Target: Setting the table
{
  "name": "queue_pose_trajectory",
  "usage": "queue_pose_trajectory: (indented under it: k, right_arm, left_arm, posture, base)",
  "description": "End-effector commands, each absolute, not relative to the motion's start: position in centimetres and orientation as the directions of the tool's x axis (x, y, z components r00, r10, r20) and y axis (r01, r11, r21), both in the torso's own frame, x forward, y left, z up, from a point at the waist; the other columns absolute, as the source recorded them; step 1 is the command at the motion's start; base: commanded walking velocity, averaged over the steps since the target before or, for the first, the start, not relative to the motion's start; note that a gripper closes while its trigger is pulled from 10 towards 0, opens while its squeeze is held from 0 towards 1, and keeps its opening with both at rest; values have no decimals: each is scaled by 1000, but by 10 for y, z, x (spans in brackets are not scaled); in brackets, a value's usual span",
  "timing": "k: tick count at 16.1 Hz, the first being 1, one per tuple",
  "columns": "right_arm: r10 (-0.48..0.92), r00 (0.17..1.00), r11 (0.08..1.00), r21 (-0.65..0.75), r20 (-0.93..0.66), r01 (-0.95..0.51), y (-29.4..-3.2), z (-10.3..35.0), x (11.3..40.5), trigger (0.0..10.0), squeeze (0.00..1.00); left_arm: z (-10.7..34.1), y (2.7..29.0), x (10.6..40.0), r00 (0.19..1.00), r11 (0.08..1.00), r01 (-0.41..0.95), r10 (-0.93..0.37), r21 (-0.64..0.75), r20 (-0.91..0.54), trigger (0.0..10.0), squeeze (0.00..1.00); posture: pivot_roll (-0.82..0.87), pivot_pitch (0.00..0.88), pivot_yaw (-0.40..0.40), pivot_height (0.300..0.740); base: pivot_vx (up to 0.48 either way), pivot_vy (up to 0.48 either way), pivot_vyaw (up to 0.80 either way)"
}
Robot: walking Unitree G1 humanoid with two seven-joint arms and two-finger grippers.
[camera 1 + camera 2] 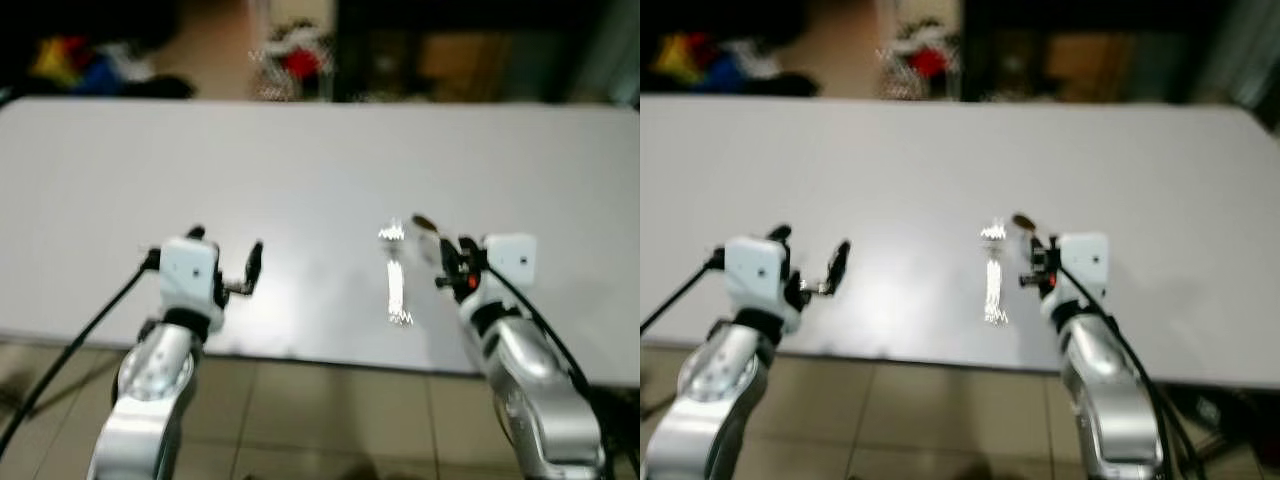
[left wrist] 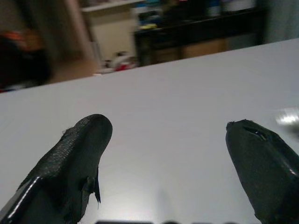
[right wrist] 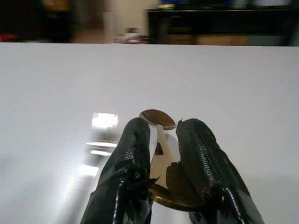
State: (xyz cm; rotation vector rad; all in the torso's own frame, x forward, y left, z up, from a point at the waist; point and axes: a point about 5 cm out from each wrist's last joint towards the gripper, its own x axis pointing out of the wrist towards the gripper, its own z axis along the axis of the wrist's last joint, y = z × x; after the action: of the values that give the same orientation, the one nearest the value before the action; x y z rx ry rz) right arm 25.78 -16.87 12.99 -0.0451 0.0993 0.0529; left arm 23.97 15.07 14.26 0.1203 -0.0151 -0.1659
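Note:
A silver fork (image 1: 397, 280) lies on the white table (image 1: 320, 160), near its front edge and pointing away from me. Just to its right, my right gripper (image 1: 447, 252) is shut on the handle of a bronze-coloured spoon (image 3: 158, 119), whose bowl (image 1: 424, 222) sticks out past the fingertips, low over the table. Over the front left of the table, my left gripper (image 1: 227, 245) is held open, with nothing between its fingers (image 2: 88, 140). A blurred glint of the fork (image 2: 287, 116) shows at the edge of the left wrist view.
The table's front edge (image 1: 300, 355) runs just under both wrists, with tiled floor (image 1: 330, 420) below. Beyond the far edge stand dark furniture (image 1: 470, 50) and blurred colourful clutter (image 1: 295, 55) on the floor. The table's back and left parts are bare.

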Motion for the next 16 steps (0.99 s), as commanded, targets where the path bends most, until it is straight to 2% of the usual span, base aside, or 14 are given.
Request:
queue_pose_trajectory:
  k: [1,6,11,12,14,16]
  right_arm:
    - [58,996,997,-49,-71,-61,-168,137,261,10000,0]
    - [70,995,995,-63,-65,-75,-166,138,261,10000,0]
    - [85,995,995,-53,-58,-88,-164,139,263,10000,0]
    - [79,995,996,-46,-66,-82,-164,139,263,10000,0]
    - [73,996,996,-51,-60,-76,-166,141,264,10000,0]
    - [75,996,995,-64,-43,-78,-167,145,265,10000,0]
  left_arm:
    - [141,151,240,985,978,174,-174,119,-10,10000,0]
    - [141,153,240,986,981,165,-164,100,-12,10000,0]
    - [138,153,240,986,982,164,-162,99,-25,10000,0]
    - [138,153,241,986,981,164,-162,104,-28,10000,0]
    - [138,153,242,987,972,159,-157,174,-22,10000,0]
    - [137,152,243,988,976,153,-150,152,-31,10000,0]
  posture:
    - [-131,0,62,740]
    - [-127,0,58,740]
    - [-127,0,55,740]
    - [-129,0,55,740]
    - [-134,0,56,740]
    - [-138,0,55,740]
  base:
    - [0,0,0]
    - [0,0,0]
    - [0,480,0]
    - [0,480,-800]
    - [0,-240,-800]
    - [0,-437,-400]
